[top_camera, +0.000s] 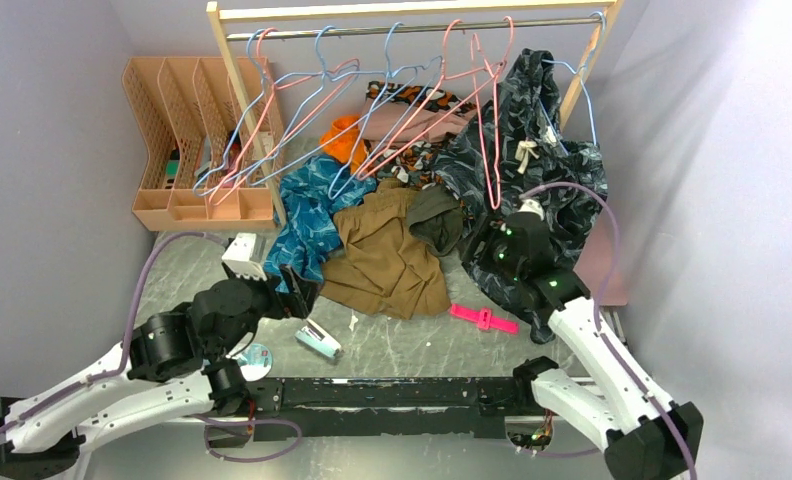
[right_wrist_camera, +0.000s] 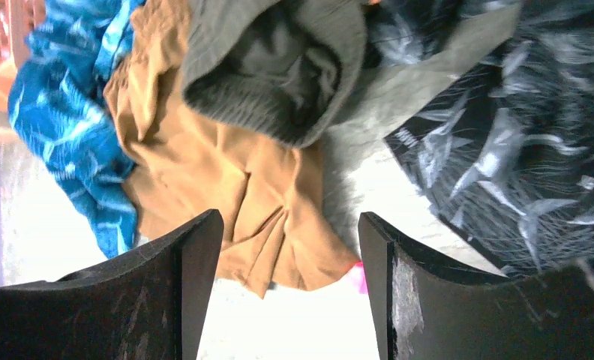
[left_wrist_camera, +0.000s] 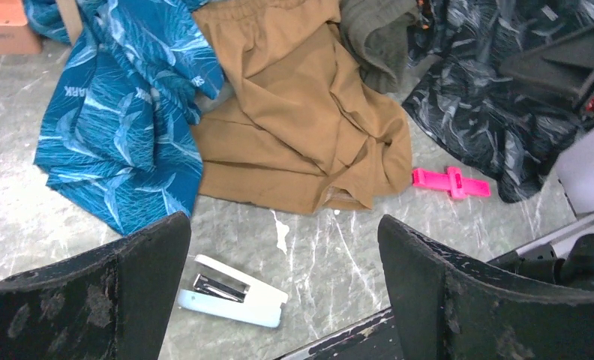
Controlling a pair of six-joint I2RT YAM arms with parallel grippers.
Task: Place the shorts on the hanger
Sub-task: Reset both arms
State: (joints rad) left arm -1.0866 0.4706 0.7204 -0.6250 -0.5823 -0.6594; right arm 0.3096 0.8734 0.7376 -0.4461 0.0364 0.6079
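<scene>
The dark shorts with a pale leaf print and a white drawstring lie heaped at the right. Their top rises against a light-blue wire hanger at the rail's right end; I cannot tell if they hang on it. They also show in the left wrist view and the right wrist view. My right gripper is open and empty, high above the shorts' left edge, over the brown garment's hem. My left gripper is open and empty above a white stapler.
A brown garment, a teal patterned garment and an olive garment lie in the middle. A pink clip lies near the front. Pink hangers and more blue ones hang on the wooden rack. An orange file holder stands back left.
</scene>
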